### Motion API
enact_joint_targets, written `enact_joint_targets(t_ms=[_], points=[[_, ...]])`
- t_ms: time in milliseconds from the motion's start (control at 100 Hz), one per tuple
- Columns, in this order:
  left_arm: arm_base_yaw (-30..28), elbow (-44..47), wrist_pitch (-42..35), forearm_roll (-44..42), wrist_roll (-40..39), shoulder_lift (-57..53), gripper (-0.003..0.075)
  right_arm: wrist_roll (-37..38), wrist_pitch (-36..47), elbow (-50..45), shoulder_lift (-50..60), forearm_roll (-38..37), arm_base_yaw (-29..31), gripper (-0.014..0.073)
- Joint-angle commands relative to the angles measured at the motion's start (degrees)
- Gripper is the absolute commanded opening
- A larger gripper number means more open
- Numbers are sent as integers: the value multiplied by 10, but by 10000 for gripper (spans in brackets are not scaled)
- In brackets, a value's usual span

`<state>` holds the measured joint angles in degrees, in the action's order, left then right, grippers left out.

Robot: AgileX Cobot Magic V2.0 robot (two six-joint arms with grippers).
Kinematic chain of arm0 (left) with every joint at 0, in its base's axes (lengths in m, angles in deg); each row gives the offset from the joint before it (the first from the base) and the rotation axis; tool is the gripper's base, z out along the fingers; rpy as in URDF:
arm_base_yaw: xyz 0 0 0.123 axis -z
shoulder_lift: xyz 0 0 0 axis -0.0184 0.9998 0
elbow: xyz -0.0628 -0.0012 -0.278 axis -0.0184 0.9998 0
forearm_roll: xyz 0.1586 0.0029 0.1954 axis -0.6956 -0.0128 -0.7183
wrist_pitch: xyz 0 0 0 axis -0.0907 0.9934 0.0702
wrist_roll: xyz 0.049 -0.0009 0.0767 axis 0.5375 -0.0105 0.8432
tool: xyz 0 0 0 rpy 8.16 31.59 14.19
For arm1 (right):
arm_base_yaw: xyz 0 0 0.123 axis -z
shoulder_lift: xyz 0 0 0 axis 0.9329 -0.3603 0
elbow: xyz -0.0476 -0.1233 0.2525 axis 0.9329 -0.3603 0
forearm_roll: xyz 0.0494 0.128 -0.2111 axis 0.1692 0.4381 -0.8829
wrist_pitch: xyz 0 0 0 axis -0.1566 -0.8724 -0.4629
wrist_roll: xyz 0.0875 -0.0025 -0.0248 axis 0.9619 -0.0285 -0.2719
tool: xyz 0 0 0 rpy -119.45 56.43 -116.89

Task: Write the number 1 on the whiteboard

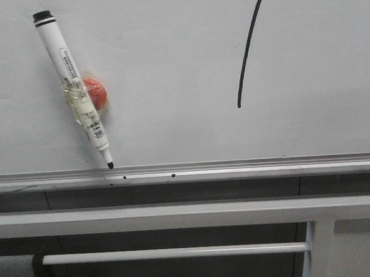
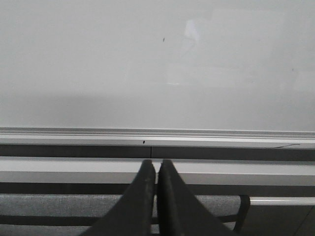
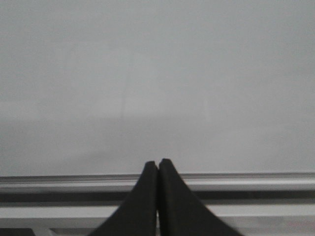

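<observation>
The number 1 (image 1: 249, 51) is on the whiteboard (image 1: 167, 51) as a thin black stroke, slightly bowed and leaning so that its upper end sits further right than its lower end. It stands in the right half of the board, well clear of the silver rail (image 1: 237, 168) along the board's lower edge. To the left, well apart from the stroke, a white marker pen (image 1: 72, 89) lies tilted against the board with its black cap end up and its uncapped tip down, touching or nearly touching the rail. A round red magnet (image 1: 97, 94) is taped to its barrel.

Neither arm shows in the front view. In the wrist views the left hand (image 2: 157, 169) and the right hand (image 3: 158, 169) are both clenched, fingers pressed together on nothing, and both sit low, near the rail and the grey frame bars (image 1: 177, 215) below it, facing bare board.

The writing looks done, so the risks are about spoiling it. The pen is held to the board by the red magnet taped to its barrel; a knock to the frame could send it sliding along the rail or off it, and the bare nib would streak the board. An arm swinging up across the right half could smear the stroke. A pen left uncapped may also dry out.
</observation>
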<state>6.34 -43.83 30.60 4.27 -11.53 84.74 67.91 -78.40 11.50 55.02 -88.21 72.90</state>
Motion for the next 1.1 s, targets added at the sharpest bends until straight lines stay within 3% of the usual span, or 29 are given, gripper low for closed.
enact_joint_targets(t_ms=[0, 180, 300, 370, 1090], points=[[3, 4, -37, 0, -5, -13, -20, 0, 12, -13, 10, -12, 22, -64], [3, 4, -37, 0, -5, -13, -20, -11, -26, -13, 10, -6, 47, -64], [3, 4, -37, 0, -5, -13, -20, -105, -34, -13, 10, 58, 47, -64], [3, 4, -37, 0, -5, -13, -20, -124, -54, -14, 10, 67, 47, -64], [3, 4, -37, 0, -5, -13, -20, -126, -73, -14, 10, 67, 47, -64]])
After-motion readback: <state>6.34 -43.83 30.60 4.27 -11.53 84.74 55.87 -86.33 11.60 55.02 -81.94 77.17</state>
